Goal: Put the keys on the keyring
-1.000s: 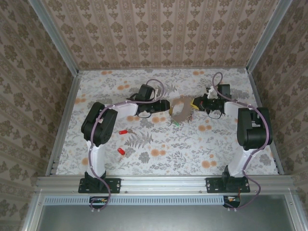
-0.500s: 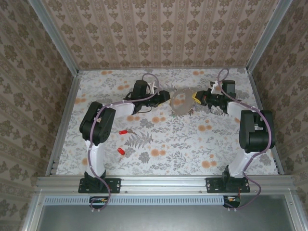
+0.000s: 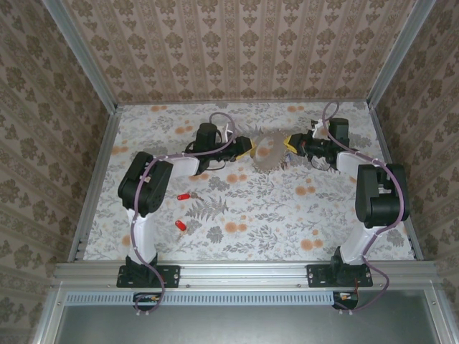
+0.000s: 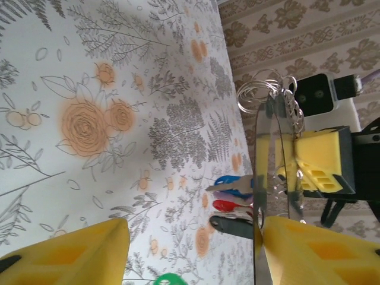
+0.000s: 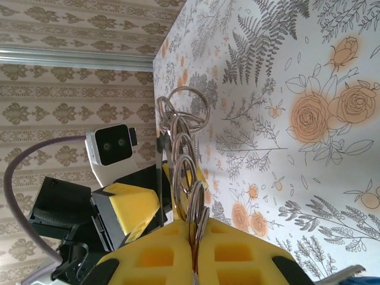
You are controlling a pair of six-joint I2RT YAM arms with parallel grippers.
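Holding the keyring (image 5: pixel 191 208) tight, the right gripper (image 5: pixel 193 234) has its yellow pads pinched on the right side of the loop. The loop is held up above the table (image 3: pixel 244 229), between the two arms. The left gripper (image 4: pixel 196 249) is close to it with its jaws apart and nothing in them. The loop sits just beside one of its pads (image 4: pixel 314 255), but I cannot tell if they touch.

A blue key (image 4: pixel 233 181) shows right by the loop, and it may be on it already; the view is too poor to be sure. Two red keys (image 3: pixel 183 196) lie flat on the table, well apart from the loop, near the left arm.

The step now looks like getting a second hold on the loop. To do it well, the left jaws should go one on each side of the thin ring, then squeeze slowly. The right gripper should not let go. A fast squeeze could push the floppy loop away.
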